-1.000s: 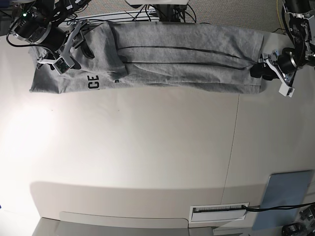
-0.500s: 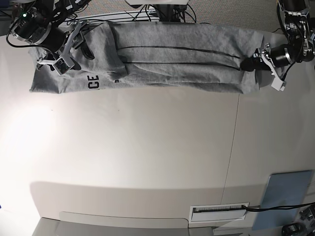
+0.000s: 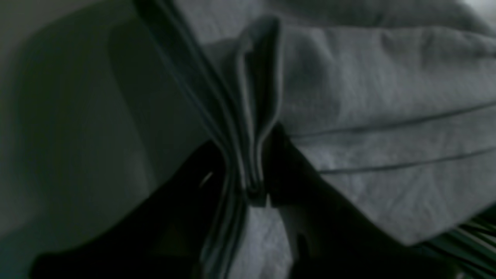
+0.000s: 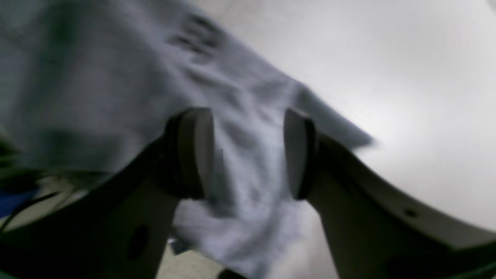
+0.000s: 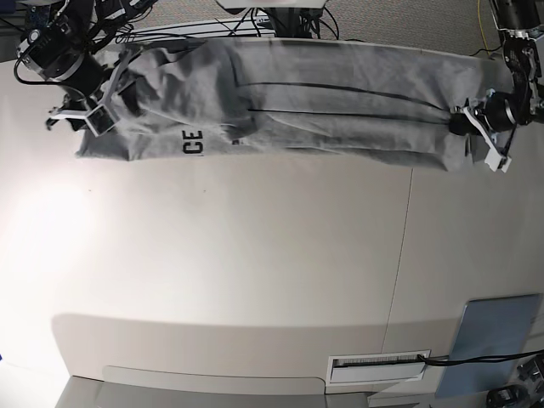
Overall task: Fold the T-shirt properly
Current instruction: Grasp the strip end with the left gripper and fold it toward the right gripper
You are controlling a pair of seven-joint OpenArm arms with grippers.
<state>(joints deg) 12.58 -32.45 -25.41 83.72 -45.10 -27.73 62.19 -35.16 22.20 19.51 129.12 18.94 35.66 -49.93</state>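
- Broadly, lies as a long folded band across the top of the base view: the T-shirt [image 5: 323, 106], long axis left to right on the white table [image 5: 255, 272], lettering near the left end.
- Pinched at the far right end by the left gripper [image 5: 466, 123], clamped on stacked hem layers [image 3: 248, 155].
- Hovered over at the upper-left end by the right gripper [image 5: 106, 98], pads [image 4: 195, 153] apart and empty, not yet pressing.
- Likely calls for the ends brought together along that axis.
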